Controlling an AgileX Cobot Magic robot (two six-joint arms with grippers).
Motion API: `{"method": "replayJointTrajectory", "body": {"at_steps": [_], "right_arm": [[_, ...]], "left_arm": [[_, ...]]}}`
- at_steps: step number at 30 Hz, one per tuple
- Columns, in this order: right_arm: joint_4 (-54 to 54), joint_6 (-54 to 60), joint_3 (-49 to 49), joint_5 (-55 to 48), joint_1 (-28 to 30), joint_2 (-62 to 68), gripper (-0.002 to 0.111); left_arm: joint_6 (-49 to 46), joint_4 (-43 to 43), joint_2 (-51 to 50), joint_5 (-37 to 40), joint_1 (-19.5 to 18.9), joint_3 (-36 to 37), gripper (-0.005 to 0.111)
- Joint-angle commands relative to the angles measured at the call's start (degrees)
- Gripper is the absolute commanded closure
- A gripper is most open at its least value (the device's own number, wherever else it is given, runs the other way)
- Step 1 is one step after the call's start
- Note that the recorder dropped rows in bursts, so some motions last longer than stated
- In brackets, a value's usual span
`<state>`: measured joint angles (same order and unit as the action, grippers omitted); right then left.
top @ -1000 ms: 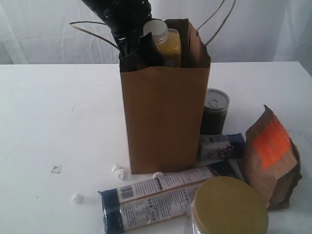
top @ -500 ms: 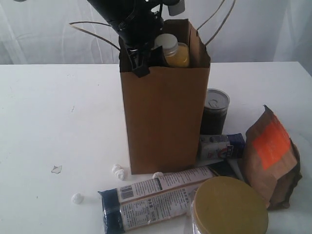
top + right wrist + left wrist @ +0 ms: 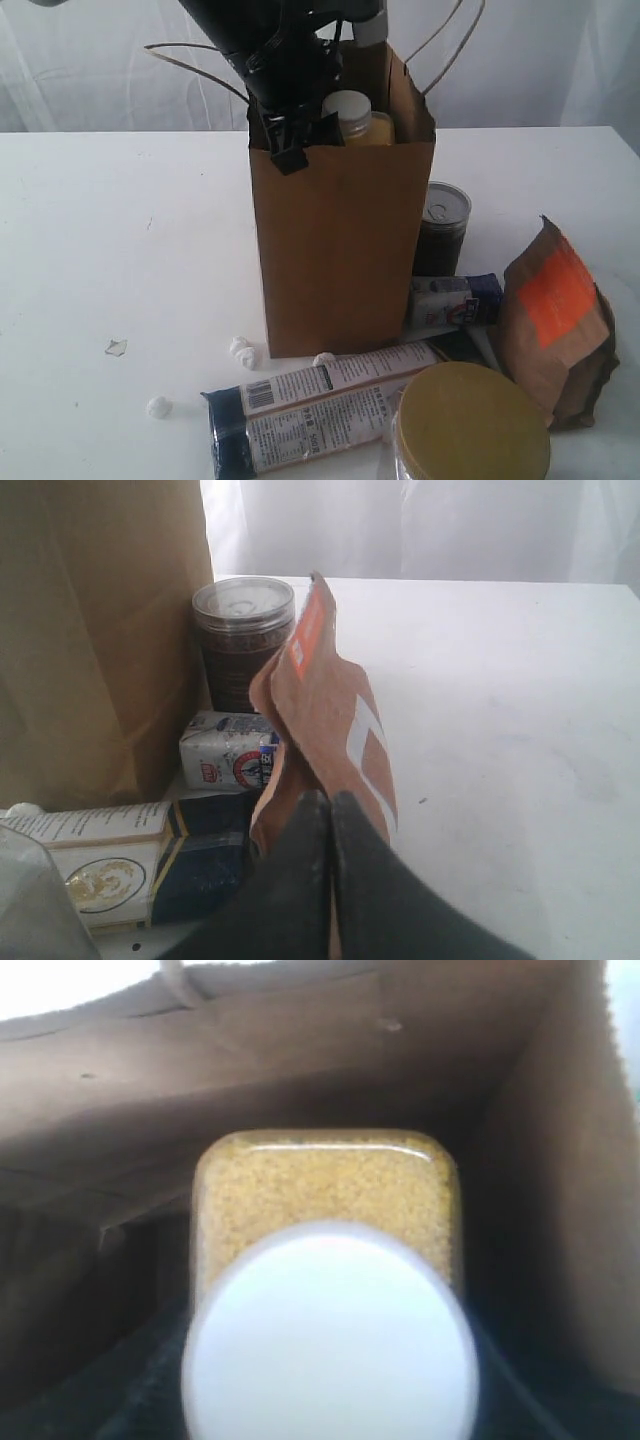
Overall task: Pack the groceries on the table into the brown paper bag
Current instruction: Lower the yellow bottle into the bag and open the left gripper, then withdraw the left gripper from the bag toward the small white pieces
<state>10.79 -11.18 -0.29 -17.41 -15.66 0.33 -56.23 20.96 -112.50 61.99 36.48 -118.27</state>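
Observation:
The brown paper bag (image 3: 340,250) stands upright mid-table. My left gripper (image 3: 298,138) is at its mouth, shut on the yellow-grain bottle (image 3: 352,110), whose white cap (image 3: 330,1345) fills the left wrist view inside the bag. Right of the bag sit the silver-lidded can (image 3: 442,225), the blue-white packet (image 3: 450,300) and the brown pouch (image 3: 555,320). The long navy-tan packet (image 3: 320,405) and the gold-lidded jar (image 3: 470,425) lie in front. My right gripper (image 3: 331,805) is shut, with nothing in it, just before the pouch (image 3: 330,710). It is out of the exterior view.
Small white crumbs (image 3: 243,350) and a clear wrapper scrap (image 3: 116,347) lie on the white table (image 3: 120,230) left of the bag's foot. The bag's string handles (image 3: 440,40) stick up and outward. A white curtain hangs behind.
My left gripper has lowered the bottle deeper into the bag's mouth, so only its cap and shoulder show above the rim. Nothing on the table has moved.

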Motion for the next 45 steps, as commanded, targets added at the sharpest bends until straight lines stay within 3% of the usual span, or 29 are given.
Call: {"method": "replayJointTrajectory", "body": {"at_steps": [1, 6, 9, 17, 22, 26, 30, 33, 36, 40, 44, 45], "right_arm": [[0.2, -0.1, 0.3, 0.4, 0.3, -0.3, 0.108], [0.2, -0.1, 0.3, 0.4, 0.3, -0.3, 0.108], [0.2, -0.1, 0.3, 0.4, 0.3, -0.3, 0.108], [0.2, -0.1, 0.3, 0.4, 0.3, -0.3, 0.108], [0.2, -0.1, 0.3, 0.4, 0.3, -0.3, 0.108], [0.2, -0.1, 0.3, 0.4, 0.3, -0.3, 0.108], [0.2, -0.1, 0.3, 0.4, 0.3, -0.3, 0.108], [0.2, -0.1, 0.3, 0.4, 0.3, -0.3, 0.108], [0.2, -0.1, 0.3, 0.4, 0.3, -0.3, 0.108], [0.2, -0.1, 0.3, 0.4, 0.3, -0.3, 0.108], [0.2, -0.1, 0.3, 0.4, 0.3, -0.3, 0.108], [0.2, -0.1, 0.3, 0.4, 0.3, -0.3, 0.108]], "left_arm": [[0.9, 1.7, 1.0, 0.9, 0.6, 2.0, 0.098], [3.2, 1.7, 1.0, -1.9, 0.6, 3.0, 0.064], [5.5, 1.7, 1.0, -3.9, 0.6, 3.0, 0.051], [8.6, -0.6, 1.0, 1.4, 0.8, 3.0, 0.043], [12.8, -4.0, 1.0, 2.1, 0.8, 3.0, 0.021], [12.9, -3.9, 2.7, 2.8, 0.8, 2.9, 0.022], [14.7, -4.1, 9.9, -3.2, 0.8, 2.9, 0.022], [15.5, -4.1, 14.4, -5.4, 0.8, 2.9, 0.025], [16.5, -4.7, 18.0, -6.9, 0.8, 2.9, 0.04], [19.2, -4.7, 22.5, -6.7, 0.8, 2.9, 0.068], [19.4, -4.4, 28.1, -6.7, 0.8, 2.9, 0.104], [19.4, -4.4, 29.7, -6.4, 0.8, 2.9, 0.106]]}}
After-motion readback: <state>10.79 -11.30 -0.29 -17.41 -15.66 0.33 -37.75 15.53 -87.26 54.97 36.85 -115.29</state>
